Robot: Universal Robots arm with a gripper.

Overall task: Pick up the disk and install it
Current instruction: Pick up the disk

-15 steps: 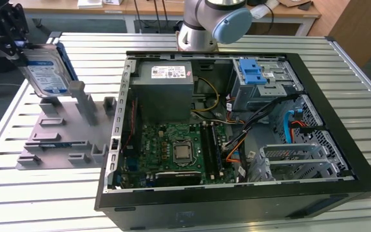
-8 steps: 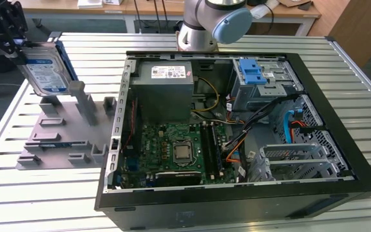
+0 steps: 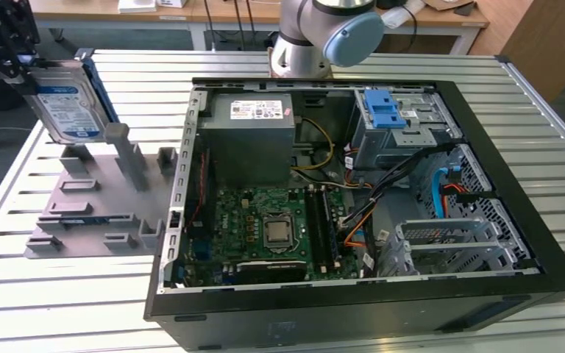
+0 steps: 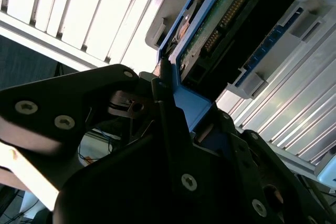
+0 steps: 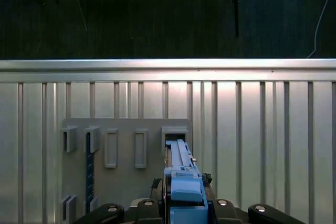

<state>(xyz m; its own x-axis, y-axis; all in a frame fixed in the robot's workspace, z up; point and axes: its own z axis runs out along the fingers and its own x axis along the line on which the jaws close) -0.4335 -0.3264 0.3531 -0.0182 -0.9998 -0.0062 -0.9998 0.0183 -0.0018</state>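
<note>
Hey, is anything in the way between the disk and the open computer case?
Yes. The gripper holds the disk at the grey holder; a tall grey post and the side wall of the open case lie between.

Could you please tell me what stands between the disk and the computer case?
In the exterior view, a tall grey post rises between the disk and the computer case.

One disk (image 3: 68, 107), one computer case (image 3: 263, 312) (lid off), one grey slotted rack (image 3: 79, 197).
</note>
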